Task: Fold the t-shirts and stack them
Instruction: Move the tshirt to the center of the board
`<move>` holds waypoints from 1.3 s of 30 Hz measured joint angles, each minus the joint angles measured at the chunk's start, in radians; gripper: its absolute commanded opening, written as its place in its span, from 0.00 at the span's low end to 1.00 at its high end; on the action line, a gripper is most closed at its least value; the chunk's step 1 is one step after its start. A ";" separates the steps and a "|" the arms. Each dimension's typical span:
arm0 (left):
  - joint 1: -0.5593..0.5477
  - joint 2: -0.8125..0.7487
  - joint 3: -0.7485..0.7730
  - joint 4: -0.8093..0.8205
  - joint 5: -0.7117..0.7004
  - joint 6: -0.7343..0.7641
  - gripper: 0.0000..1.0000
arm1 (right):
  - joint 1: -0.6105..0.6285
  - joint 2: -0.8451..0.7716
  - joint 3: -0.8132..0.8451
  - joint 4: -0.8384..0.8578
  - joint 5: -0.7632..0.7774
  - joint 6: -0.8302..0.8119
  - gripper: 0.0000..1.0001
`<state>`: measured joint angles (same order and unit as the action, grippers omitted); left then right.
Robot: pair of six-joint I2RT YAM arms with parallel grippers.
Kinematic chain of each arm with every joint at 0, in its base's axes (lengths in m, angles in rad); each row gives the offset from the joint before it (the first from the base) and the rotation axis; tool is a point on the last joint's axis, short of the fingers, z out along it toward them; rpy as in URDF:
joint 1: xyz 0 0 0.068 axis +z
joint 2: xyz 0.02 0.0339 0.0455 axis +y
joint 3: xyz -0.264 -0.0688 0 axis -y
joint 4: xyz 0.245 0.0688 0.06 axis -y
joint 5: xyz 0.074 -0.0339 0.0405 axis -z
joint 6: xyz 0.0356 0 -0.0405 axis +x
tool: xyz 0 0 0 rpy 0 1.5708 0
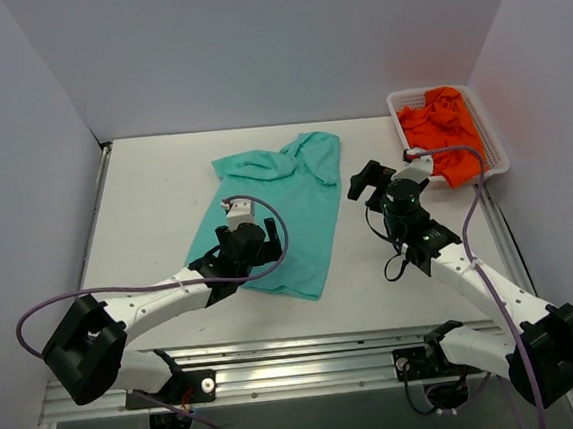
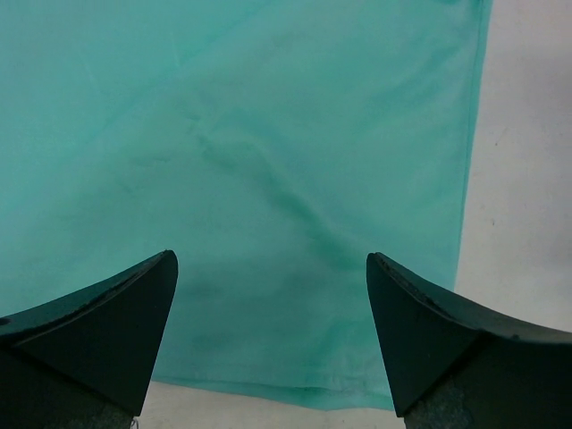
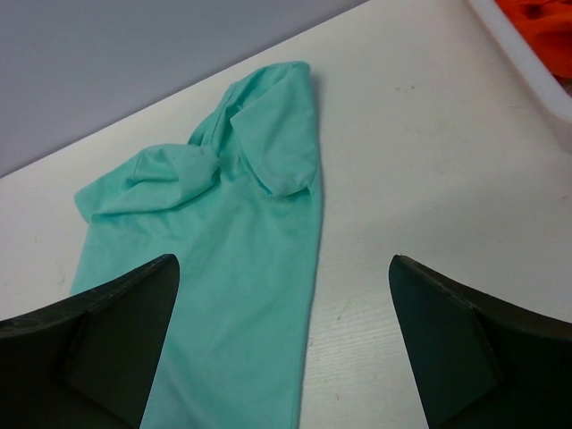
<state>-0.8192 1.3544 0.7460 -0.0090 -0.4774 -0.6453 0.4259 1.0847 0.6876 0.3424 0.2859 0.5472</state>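
Observation:
A teal-green t-shirt (image 1: 291,204) lies spread on the white table (image 1: 154,196), its collar and sleeve end bunched at the far side (image 3: 259,143). My left gripper (image 1: 246,246) hovers open over the shirt's near left part; in the left wrist view the cloth (image 2: 268,134) fills the space between the wide fingers (image 2: 107,331), with the hem just below. My right gripper (image 1: 370,189) stands open just right of the shirt's right edge (image 3: 308,295), with nothing between its fingers. Orange t-shirts (image 1: 445,130) lie crumpled in a white basket (image 1: 490,126) at the far right.
Grey walls close in the table on the left, back and right. The basket rim (image 3: 527,54) shows at the top right of the right wrist view. Purple cables loop from both arms. A metal rail (image 1: 310,368) runs along the near edge.

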 measured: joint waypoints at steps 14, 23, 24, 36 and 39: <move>-0.317 0.320 0.140 0.051 -0.032 -0.059 0.99 | -0.024 0.126 0.041 -0.129 0.108 0.026 1.00; -0.391 0.370 0.238 0.019 -0.079 -0.048 1.00 | -0.060 0.125 0.042 -0.145 0.105 0.030 1.00; -0.393 0.371 0.242 0.003 -0.088 -0.048 1.00 | -0.061 0.125 0.042 -0.145 0.102 0.030 1.00; -0.449 0.447 0.261 -0.142 -0.145 -0.121 0.90 | -0.086 0.164 0.051 -0.146 0.072 0.037 1.00; -0.471 0.470 0.261 -0.144 -0.174 -0.131 0.88 | -0.086 0.172 0.051 -0.147 0.066 0.037 1.00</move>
<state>-1.2903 1.8248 1.0073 -0.1528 -0.6510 -0.7761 0.3397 1.2564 0.7391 0.1955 0.3523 0.5842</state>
